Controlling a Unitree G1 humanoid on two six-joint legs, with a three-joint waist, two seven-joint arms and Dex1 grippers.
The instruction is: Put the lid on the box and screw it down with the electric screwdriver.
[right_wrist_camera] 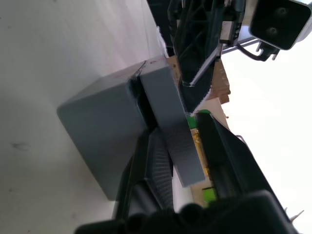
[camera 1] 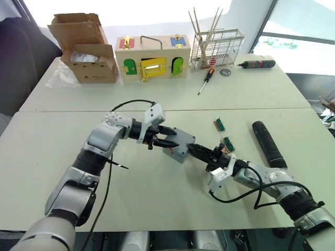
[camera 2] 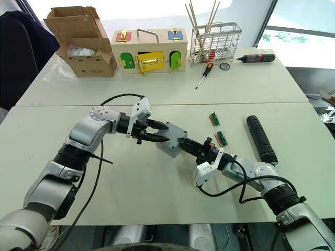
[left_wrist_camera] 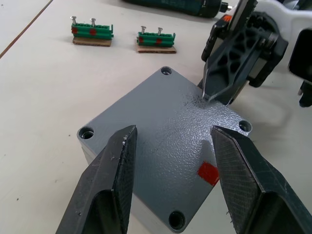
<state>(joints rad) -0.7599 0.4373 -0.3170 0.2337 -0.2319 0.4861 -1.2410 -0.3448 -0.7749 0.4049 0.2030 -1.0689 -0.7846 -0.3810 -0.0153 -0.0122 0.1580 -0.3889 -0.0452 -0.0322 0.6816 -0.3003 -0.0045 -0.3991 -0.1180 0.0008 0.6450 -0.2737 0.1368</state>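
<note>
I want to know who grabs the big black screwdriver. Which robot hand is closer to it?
The right. The right gripper sits at the lid, nearer the electric screwdriver at the table's right; the left gripper sits at the lid's far side.

The box (right_wrist_camera: 102,141) sits largely hidden beneath the lid (left_wrist_camera: 165,146); the left gripper (camera 1: 168,137) covers the lid's left edge, and the electric screwdriver (left_wrist_camera: 183,6) is in full view at the table's right
</note>
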